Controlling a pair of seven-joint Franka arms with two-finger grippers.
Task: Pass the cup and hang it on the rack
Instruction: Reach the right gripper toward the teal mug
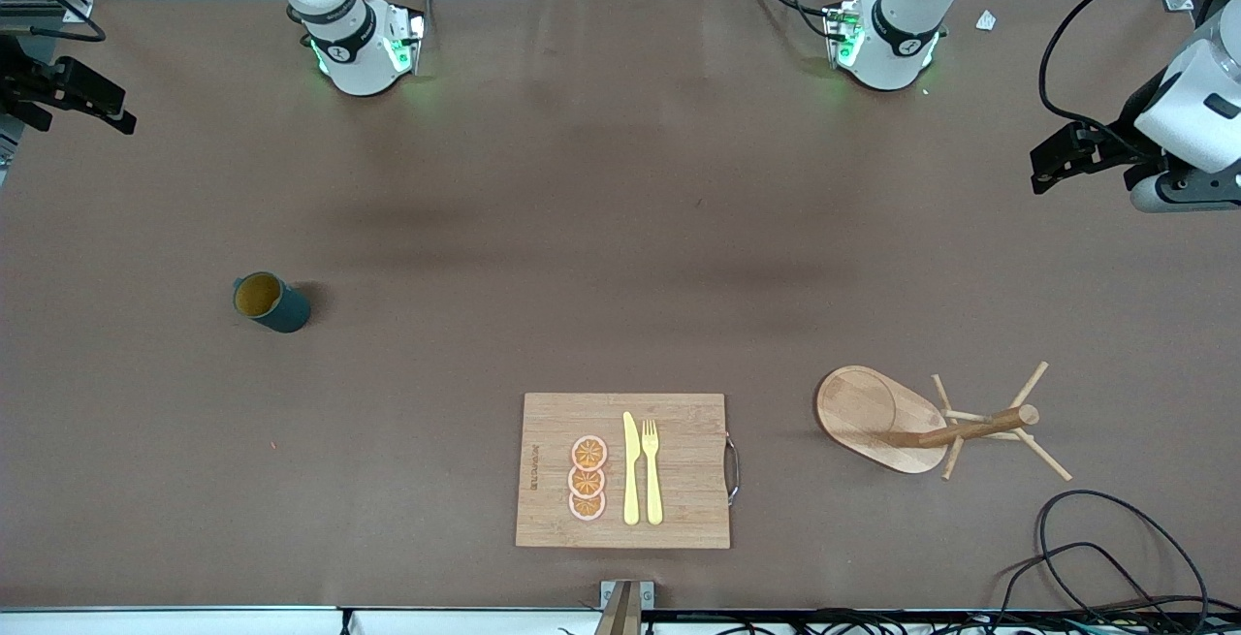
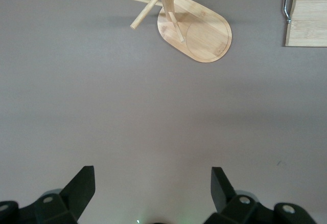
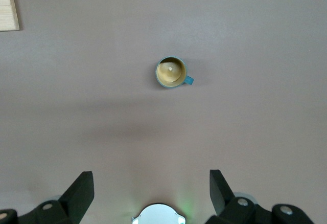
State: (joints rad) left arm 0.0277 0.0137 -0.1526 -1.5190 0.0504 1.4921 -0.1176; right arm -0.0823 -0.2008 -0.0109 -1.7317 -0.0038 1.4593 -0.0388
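The cup (image 1: 271, 302), dark teal with a mustard-yellow inside, stands upright on the brown table toward the right arm's end. In the right wrist view the cup (image 3: 170, 72) shows from above with its small handle. The rack (image 1: 921, 422), a light wooden mug tree with an oval base, stands toward the left arm's end and shows in the left wrist view (image 2: 191, 22). My right gripper (image 1: 118, 114) is open and empty, up in the air (image 3: 152, 179). My left gripper (image 1: 1045, 165) is open and empty, up over bare table (image 2: 153, 177).
A wooden cutting board (image 1: 679, 519) with a metal handle lies near the front camera between cup and rack. It carries three orange slices (image 1: 588, 478), a yellow knife (image 1: 631, 468) and a fork (image 1: 652, 470). Black cables (image 1: 1115, 557) lie near the rack.
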